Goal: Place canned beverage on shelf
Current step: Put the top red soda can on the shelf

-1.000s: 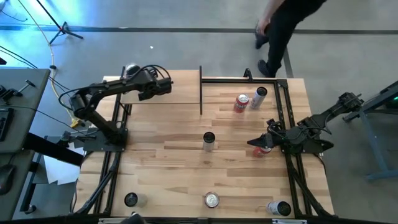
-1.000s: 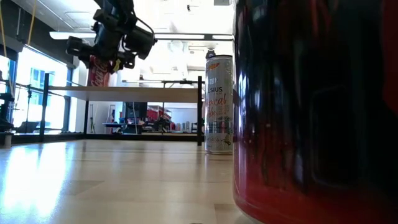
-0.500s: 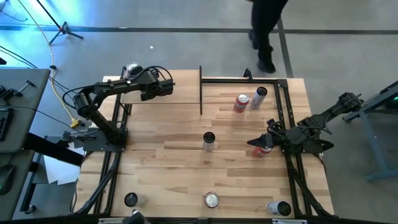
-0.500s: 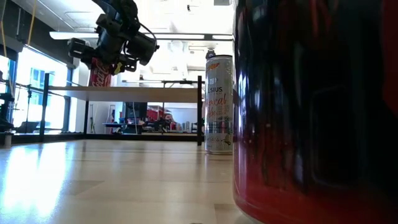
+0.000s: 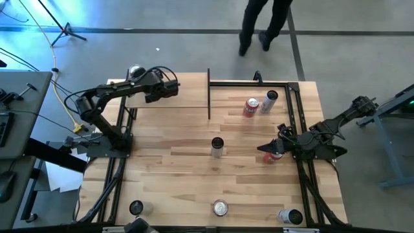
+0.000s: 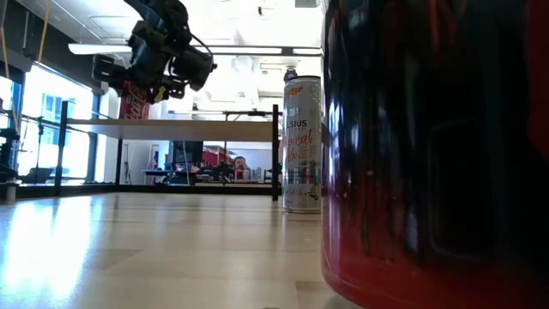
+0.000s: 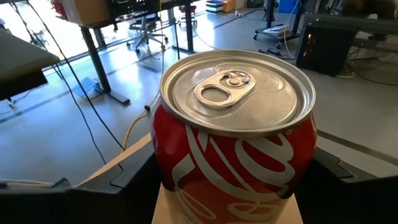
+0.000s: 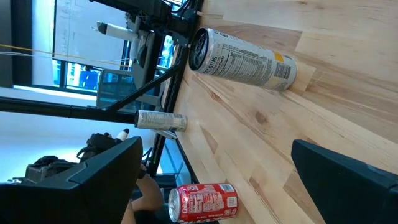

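My left gripper (image 5: 169,90) holds a red canned beverage (image 7: 236,149) over the shelf (image 5: 194,98), a pale board at the table's far left with black posts. In the low view the can (image 6: 133,101) is upright with its bottom at the board's top (image 6: 223,130); I cannot tell whether it stands on the board. My right gripper (image 5: 270,151) is open, well above the table near its right edge. A red thing (image 5: 276,157) shows under it; I cannot tell whether they touch. My left gripper pinches the can's side wall (image 7: 165,168) between its two fingers (image 7: 130,183), below the can's top rim. The fingers come level from the table's middle. The can is upright, its pull-tab top up, with the pale board right under it.
A tall silver can (image 5: 217,147) stands mid-table. A red can (image 5: 250,107) and a silver can (image 5: 270,101) stand at the far right. Three more cans (image 5: 220,208) stand along the near edge. A person (image 5: 259,26) walks beyond the far edge.
Both arms have kept almost still, and the red can stays in my left gripper over the shelf. The person beyond the far edge has walked toward the left.
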Controlling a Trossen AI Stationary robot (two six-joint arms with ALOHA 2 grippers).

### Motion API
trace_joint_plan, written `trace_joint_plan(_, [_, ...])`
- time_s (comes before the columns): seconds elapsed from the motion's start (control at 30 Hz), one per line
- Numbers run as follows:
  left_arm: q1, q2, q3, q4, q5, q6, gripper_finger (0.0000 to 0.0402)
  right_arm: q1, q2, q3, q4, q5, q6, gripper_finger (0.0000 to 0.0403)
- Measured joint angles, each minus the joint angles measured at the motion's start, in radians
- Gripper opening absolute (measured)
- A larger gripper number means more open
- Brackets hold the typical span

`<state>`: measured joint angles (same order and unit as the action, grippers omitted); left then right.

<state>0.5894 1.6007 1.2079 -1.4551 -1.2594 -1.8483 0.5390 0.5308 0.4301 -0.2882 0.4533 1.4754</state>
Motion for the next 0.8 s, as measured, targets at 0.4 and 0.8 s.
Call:
trace_joint_plan(0.4, [0.001, -0.017, 0.000, 0.005, 0.023, -0.007, 0.0304, 0.000, 0.000, 0.000, 0.000, 0.000, 0.000, 0.0400])
trace_joint_plan(0.8, [0.000, -0.017, 0.000, 0.004, 0.002, 0.008, 0.0335, 0.000, 0.000, 0.000, 0.000, 0.000, 0.000, 0.0400])
